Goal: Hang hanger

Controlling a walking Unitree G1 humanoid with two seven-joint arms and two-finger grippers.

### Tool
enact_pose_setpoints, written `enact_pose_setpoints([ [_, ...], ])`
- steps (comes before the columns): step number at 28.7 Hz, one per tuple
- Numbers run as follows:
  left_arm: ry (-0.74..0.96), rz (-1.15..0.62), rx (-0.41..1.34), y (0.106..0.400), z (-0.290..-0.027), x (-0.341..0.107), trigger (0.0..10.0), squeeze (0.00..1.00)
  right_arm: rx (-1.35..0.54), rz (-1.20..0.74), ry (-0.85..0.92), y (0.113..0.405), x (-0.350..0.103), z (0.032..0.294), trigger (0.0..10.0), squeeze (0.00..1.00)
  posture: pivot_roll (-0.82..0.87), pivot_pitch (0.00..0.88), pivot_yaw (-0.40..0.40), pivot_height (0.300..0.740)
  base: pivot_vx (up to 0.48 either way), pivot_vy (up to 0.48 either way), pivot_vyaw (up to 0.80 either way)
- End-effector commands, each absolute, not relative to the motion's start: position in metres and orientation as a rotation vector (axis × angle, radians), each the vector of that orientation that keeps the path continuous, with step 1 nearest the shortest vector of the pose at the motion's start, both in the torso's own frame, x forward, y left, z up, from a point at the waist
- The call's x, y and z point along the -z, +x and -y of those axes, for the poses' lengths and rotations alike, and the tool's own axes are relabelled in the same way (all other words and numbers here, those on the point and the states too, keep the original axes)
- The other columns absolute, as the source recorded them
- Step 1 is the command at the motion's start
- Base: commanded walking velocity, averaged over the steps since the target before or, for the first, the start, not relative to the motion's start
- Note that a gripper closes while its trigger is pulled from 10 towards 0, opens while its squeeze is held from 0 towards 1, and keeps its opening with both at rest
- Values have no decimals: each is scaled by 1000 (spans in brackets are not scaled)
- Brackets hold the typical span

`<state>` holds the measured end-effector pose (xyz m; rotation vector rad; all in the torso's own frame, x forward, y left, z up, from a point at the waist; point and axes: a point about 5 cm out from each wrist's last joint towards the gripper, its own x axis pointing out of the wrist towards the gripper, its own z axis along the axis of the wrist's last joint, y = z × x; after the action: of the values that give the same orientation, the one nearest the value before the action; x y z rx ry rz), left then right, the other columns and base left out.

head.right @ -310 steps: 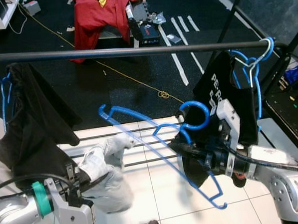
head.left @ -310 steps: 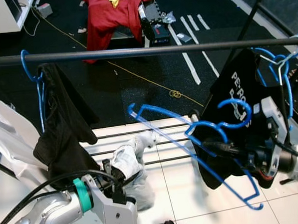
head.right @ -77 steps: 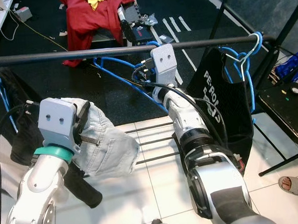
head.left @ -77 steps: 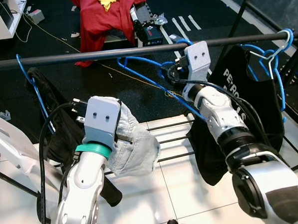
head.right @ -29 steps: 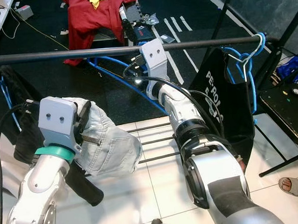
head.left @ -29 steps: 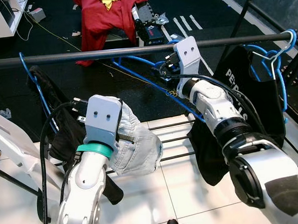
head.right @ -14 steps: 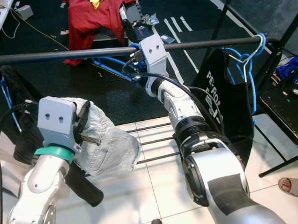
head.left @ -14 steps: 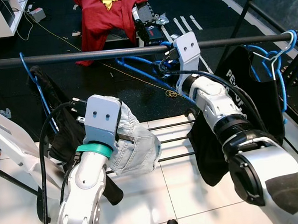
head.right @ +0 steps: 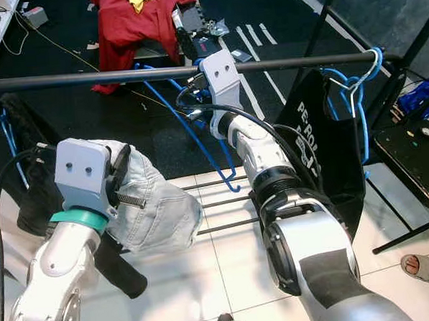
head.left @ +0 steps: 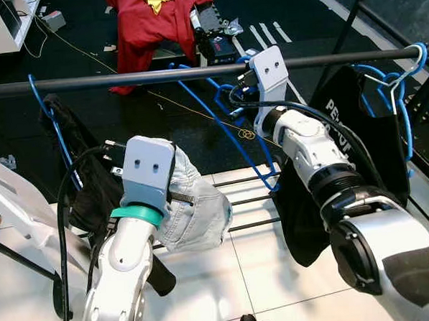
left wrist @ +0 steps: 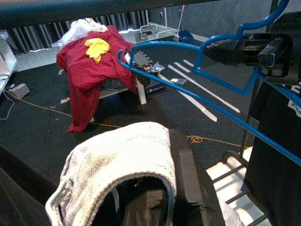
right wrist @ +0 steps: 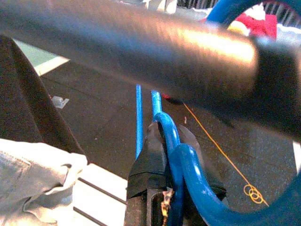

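A blue plastic hanger (head.left: pixel 230 124) is being held just under the black clothes rail (head.left: pixel 124 78) by the right gripper (right wrist: pixel 162 155), whose jaws are closed on its neck below the hook. The hanger is judged light, stiff and smooth, and best gripped at that neck. A pale denim garment (head.left: pixel 195 208) is being clamped by the left gripper (left wrist: pixel 141 197). A black printed shirt (head.left: pixel 350 135) and a dark garment (head.left: pixel 74 153) are crowding the rail on either side.

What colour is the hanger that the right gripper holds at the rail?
The hanger is blue, clearest in the left eye view.
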<state>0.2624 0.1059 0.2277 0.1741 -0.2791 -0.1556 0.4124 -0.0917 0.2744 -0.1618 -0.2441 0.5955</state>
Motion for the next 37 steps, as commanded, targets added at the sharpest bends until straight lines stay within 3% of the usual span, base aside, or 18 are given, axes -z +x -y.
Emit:
enact_pose_setpoints([
  [1, 172, 321, 161, 258, -104, -235, 10000, 0, -615, 275, -145, 409, -275, 91, 0, 0, 12, 130, 9, 740, 0, 0, 0],
  [14, 176, 331, 172, 260, -104, -239, 10000, 0, -696, 339, -173, 390, -278, 100, 0, 0, -9, 136, 12, 740, 0, 0, 0],
  [15, 189, 329, 179, 260, -107, -239, 10000, 0, -710, 315, -190, 382, -269, 107, 4235, 0, -13, 139, 12, 740, 0, 0, 0],
  [16, 199, 327, 186, 260, -109, -238, 10000, 0, -713, 291, -201, 375, -262, 111, 10000, 0, -16, 141, 12, 740, 0, 0, 0],
  [25, 306, 343, 328, 260, -111, -240, 10000, 0, -707, 133, -245, 329, -220, 148, 10000, 0, -58, 155, 31, 740, 0, 0, 0],
  [34, 471, 342, 515, 252, -108, -228, 10000, 0, -853, 103, -317, 300, -220, 150, 10000, 0, -75, 158, 42, 740, 0, 0, 0],
  [37, 622, 344, 629, 246, -110, -220, 10000, 0, -940, 72, -356, 286, -222, 150, 10000, 0, -71, 158, 39, 740, 0, 0, 0],
])
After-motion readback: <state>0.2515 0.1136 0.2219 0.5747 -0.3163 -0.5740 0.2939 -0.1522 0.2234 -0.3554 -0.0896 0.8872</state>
